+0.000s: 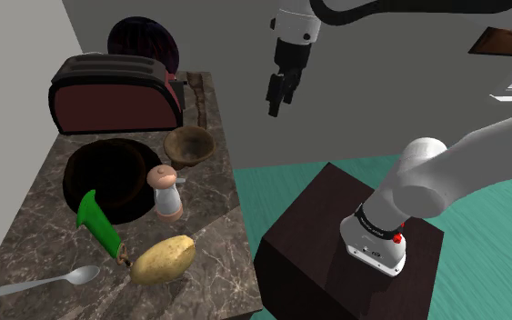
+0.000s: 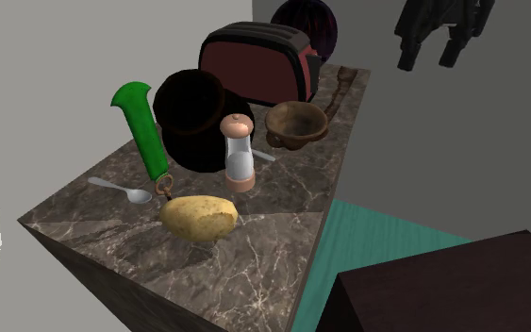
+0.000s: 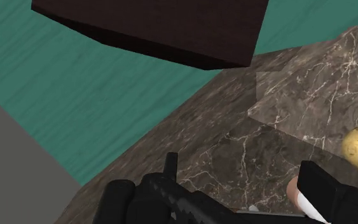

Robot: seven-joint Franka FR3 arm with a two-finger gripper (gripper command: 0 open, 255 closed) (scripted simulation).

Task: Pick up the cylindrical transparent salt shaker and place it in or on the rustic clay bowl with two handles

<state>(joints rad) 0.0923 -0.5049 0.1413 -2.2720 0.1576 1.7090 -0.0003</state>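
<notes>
One toaster [image 1: 115,91], one salt shaker [image 1: 165,193], one two-handled bowl [image 1: 190,145], one potato [image 1: 163,259], one spoon [image 1: 49,282], one green-handled utensil [image 1: 97,221], one dark round pan [image 1: 85,164].

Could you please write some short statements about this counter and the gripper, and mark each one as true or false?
1. The salt shaker stands upright on the counter. True.
2. The gripper is shut on the shaker. False: it is open, up in the air, apart from the shaker.
3. The potato lies in the clay bowl. False: it lies on the counter, beside the green-handled tool.
4. A spoon lies on the counter. True.
</notes>
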